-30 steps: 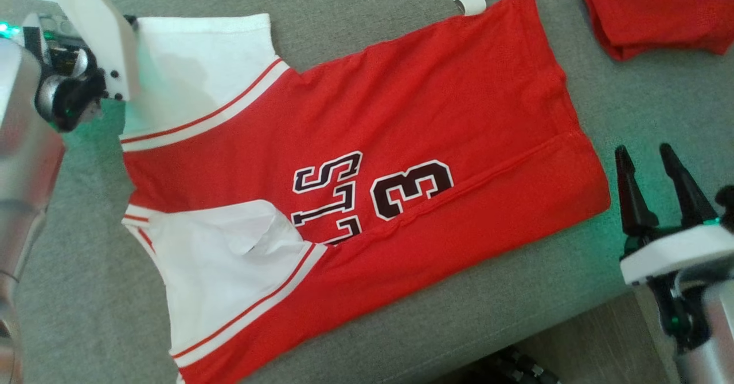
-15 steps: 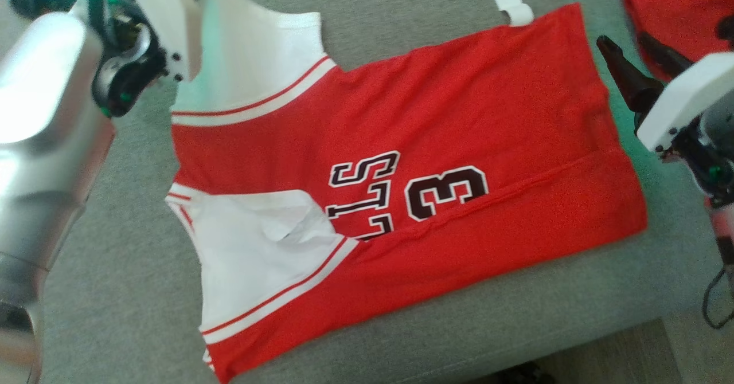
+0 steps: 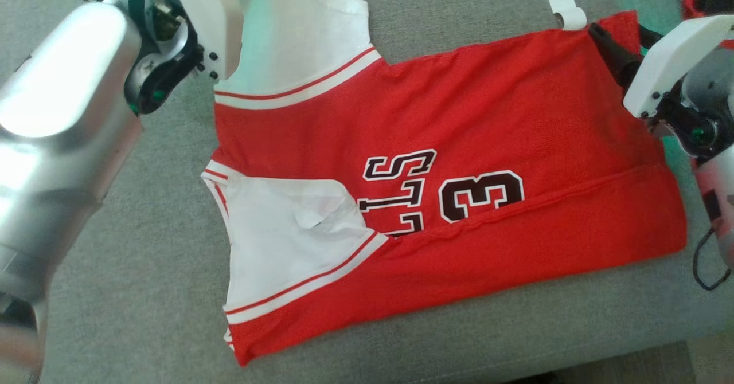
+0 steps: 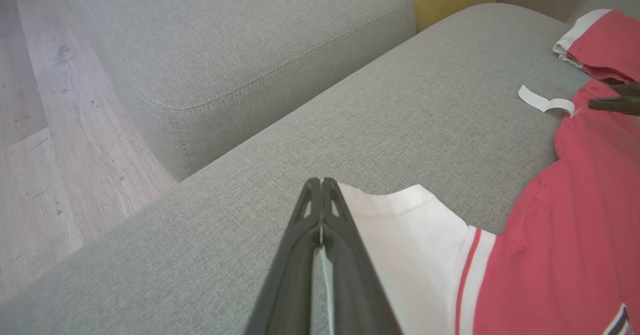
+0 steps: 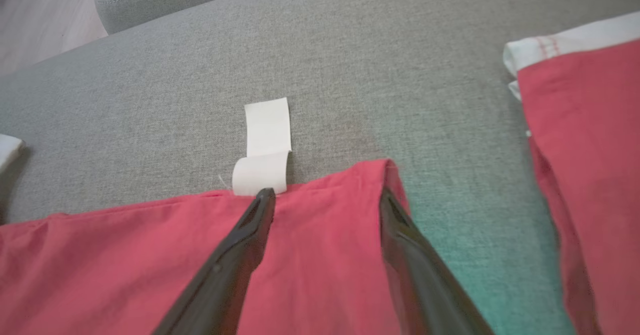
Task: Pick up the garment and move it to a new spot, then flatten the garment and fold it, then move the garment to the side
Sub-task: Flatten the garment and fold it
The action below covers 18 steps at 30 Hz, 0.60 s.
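Grey sofa (image 3: 143, 292), red jersey (image 3: 459, 114), left jaws clamped on sleeve (image 4: 400, 235), right jaws apart, second garment (image 5: 585, 150) nearby

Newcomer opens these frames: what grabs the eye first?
The red jersey, numbered 3, lies partly folded across the grey sofa cushion. The left tool is shut on its white sleeve; the right tool hangs open over the far hem corner, beside a white tag.

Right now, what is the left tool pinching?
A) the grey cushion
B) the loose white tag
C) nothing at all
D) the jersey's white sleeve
D: the left wrist view shows the left tool shut, with the white sleeve of the red jersey caught between its fingers.
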Motion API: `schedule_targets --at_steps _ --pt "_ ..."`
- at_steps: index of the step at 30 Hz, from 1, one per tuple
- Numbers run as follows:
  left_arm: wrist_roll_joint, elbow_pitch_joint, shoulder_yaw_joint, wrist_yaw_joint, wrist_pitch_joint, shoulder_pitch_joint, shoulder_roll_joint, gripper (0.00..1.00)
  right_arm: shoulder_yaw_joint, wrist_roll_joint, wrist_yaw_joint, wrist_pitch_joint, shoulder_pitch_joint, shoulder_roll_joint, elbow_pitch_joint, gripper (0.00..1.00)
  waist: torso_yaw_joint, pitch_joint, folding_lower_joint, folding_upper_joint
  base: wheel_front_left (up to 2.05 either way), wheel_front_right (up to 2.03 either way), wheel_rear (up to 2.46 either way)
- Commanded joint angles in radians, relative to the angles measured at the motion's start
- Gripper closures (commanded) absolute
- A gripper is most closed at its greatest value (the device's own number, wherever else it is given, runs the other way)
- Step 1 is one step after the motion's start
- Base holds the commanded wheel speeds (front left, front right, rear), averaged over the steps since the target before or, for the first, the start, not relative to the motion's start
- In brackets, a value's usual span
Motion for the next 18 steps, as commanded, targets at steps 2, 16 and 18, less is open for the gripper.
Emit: schedule_targets --at_steps 2,16,18 --pt "-0.008 -0.027 0.025 0.002 -0.018 -0.067 0.039 1.0 0.02 0.016 0.007 -0.026 -0.027 -0.007 0.005 0.0 0.009 0.001 -0.0001 0.0 0.0 0.0 0.0" --pt "-0.044 0.016 -0.029 0.002 -0.076 -0.082 0.042 1.0 0.094 0.067 0.007 -0.124 -0.104 -0.027 0.157 0.0 0.036 -0.002 -0.0001 0.0 0.0 0.0 0.0" --pt "-0.05 0.022 -0.035 0.002 -0.08 -0.085 0.044 1.0 0.104 0.076 0.007 -0.131 -0.112 -0.028 0.167 0.2 0.037 0.0 -0.0001 0.0 0.0 0.0 0.0"
